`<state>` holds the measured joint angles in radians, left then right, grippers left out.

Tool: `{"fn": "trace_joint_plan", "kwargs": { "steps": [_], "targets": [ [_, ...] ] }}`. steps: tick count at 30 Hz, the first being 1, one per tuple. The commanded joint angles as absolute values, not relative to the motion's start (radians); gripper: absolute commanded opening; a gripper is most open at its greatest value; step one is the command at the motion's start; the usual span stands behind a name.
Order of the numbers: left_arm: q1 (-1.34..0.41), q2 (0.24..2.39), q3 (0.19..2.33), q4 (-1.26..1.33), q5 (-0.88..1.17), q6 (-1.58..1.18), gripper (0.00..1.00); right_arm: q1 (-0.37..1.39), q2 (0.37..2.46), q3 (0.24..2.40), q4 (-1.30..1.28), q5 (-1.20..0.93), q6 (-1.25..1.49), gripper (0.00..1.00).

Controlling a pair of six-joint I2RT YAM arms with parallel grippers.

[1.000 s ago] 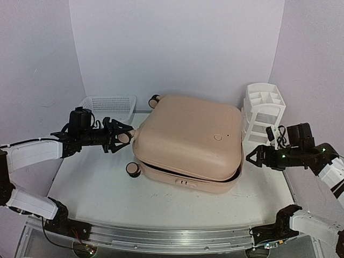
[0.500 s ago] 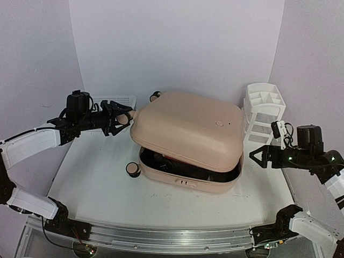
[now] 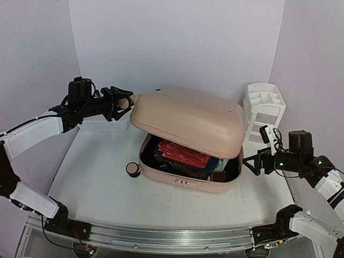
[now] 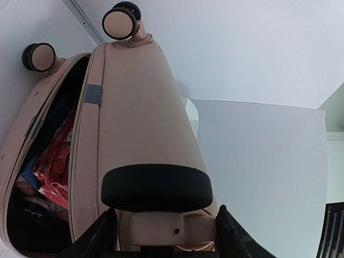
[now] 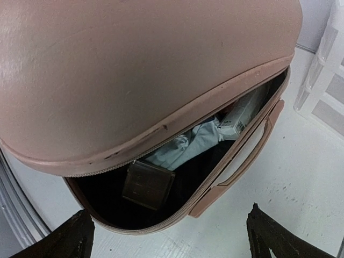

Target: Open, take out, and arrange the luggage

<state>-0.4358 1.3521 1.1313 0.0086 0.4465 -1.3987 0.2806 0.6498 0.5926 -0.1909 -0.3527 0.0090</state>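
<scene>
Opening is judged part done: a caster is gripped by the closed left hand, and the lid of the luggage, mid-worktop, is held half raised. Inside are seen a red packet, pale cloth and a white box; nothing is taken out or arranged yet. The right hand is spread wide, empty, beside the right end.

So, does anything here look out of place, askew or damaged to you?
Nothing looks damaged or spilled. The luggage lid hangs half open and tilted, held up at one corner by the left gripper clamped on a caster wheel; the contents lie jumbled inside.
</scene>
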Motion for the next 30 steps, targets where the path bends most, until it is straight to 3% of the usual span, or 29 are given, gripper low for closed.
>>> {"fn": "trace_joint_plan", "kwargs": {
  "steps": [1, 10, 21, 30],
  "targets": [
    [-0.433, 1.324, 1.241, 0.186, 0.429, -1.402, 0.12, 0.284, 0.641, 0.588, -0.085, -0.345, -0.231, 0.98],
    [-0.433, 1.344, 1.276, 0.186, 0.403, -1.41, 0.12, 0.333, 0.708, 0.565, 0.105, -0.188, -0.325, 0.98],
    [-0.433, 1.379, 1.331, 0.186, 0.399, -1.422, 0.12, 0.622, 0.699, 0.388, 0.446, 0.05, -0.521, 0.98],
    [-0.433, 1.385, 1.329, 0.186, 0.399, -1.424, 0.12, 0.64, 0.704, 0.401, 0.67, 0.144, -0.579, 0.98]
  ]
}}
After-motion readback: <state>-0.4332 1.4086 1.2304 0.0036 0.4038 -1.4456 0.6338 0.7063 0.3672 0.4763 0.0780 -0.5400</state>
